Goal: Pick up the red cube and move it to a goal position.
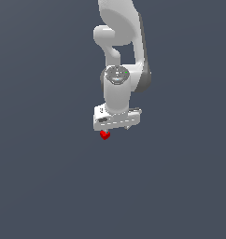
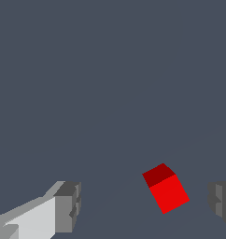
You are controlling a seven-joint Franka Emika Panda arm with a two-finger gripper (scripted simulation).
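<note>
between the spread pincer point(image 2: 143, 205) fingers, nearer one finger, sits the red cube point(image 2: 165, 188); closing may nudge it askew.

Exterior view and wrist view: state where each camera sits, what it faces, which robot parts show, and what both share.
Exterior view: off the arm, facing the white arm, with the gripper hanging just above the red cube.
Wrist view: on the wrist, looking past the open jaws, one finger each side, the red cube between them, untouched.
Shared: the cube, the gripper and the plain dark grey surroundings.
</note>
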